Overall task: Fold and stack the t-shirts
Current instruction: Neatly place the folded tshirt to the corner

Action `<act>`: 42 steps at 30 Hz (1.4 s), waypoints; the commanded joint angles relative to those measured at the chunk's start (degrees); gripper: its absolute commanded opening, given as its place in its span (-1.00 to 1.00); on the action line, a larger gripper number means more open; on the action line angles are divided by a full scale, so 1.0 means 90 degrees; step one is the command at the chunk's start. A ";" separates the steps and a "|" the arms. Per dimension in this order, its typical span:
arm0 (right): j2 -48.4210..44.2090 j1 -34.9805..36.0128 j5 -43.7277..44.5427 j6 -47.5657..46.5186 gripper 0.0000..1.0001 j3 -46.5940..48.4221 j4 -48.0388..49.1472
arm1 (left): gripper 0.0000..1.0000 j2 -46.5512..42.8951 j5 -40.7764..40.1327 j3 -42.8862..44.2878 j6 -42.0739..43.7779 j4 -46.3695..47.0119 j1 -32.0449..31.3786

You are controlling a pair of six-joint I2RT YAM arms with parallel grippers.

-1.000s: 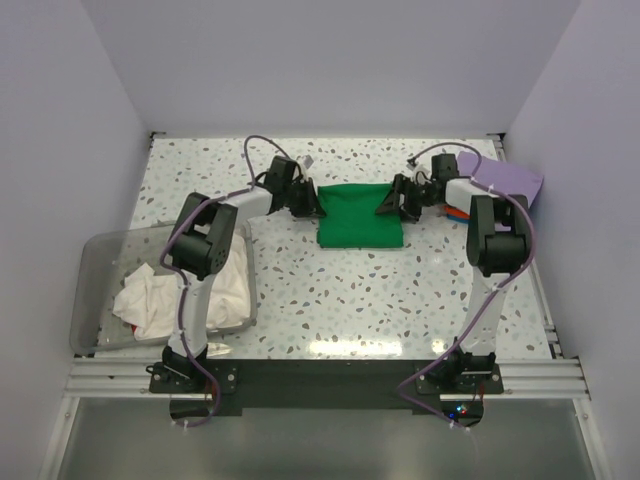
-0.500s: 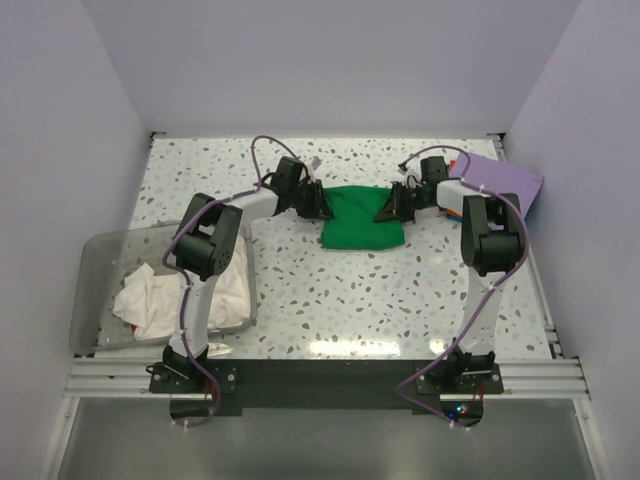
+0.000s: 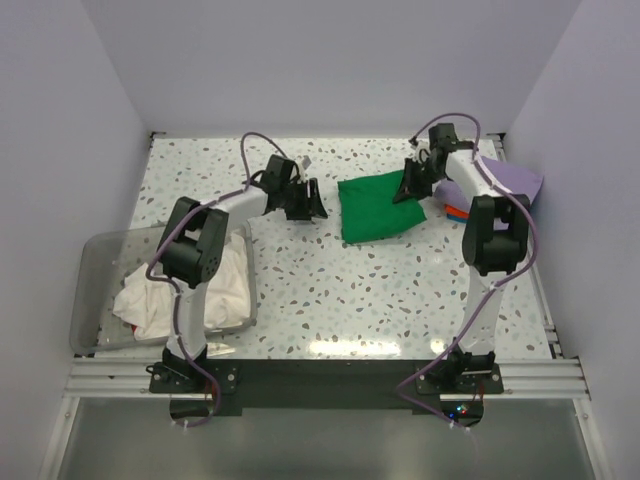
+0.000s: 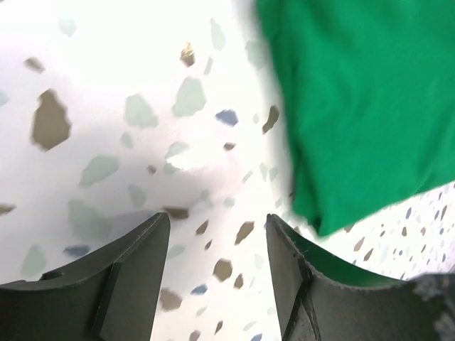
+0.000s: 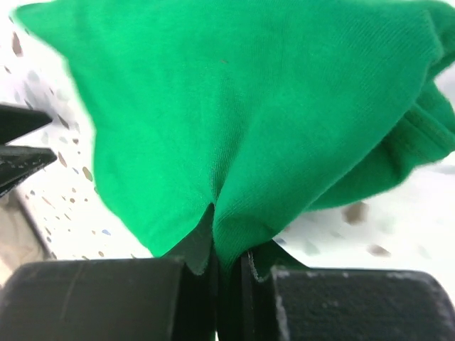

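green tee [image 3: 376,206] lies folded on the worktop [image 3: 380,290], far side, a bit right of centre, skewed so its edges run at an angle. my right jaws are clamped tight on its right edge, cloth bunched up in the grip and tented there; the rest slopes down from the raised grip. my left jaws stand apart w/ nothing btwn them, just left of the tee, not touching it, bare speckled worktop under them. lavender tee [image 3: 512,176] sits at the far right corner, beyond my right arm. white tees [image 3: 228,285] lie crumpled in the clear bin [image 3: 92,262] at near left, beside my left arm.
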 commanded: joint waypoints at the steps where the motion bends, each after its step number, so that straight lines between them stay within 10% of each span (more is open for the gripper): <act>1: -0.0220 -0.0231 0.0606 -0.0403 -1.00 0.0970 -0.1213 | 0.23 -0.0620 -0.0178 -0.0374 0.0289 -0.0096 0.0153; 23: 0.0659 -0.1354 0.0180 -0.0326 -1.00 0.4388 -0.2553 | 0.23 -0.0924 -0.0091 -0.1536 -0.0004 0.0344 0.0183; 42: 0.0152 -0.2623 -0.1581 0.0847 -1.00 0.4634 -0.1527 | 0.23 -0.0914 -0.0100 -0.1722 0.0005 0.0363 0.0173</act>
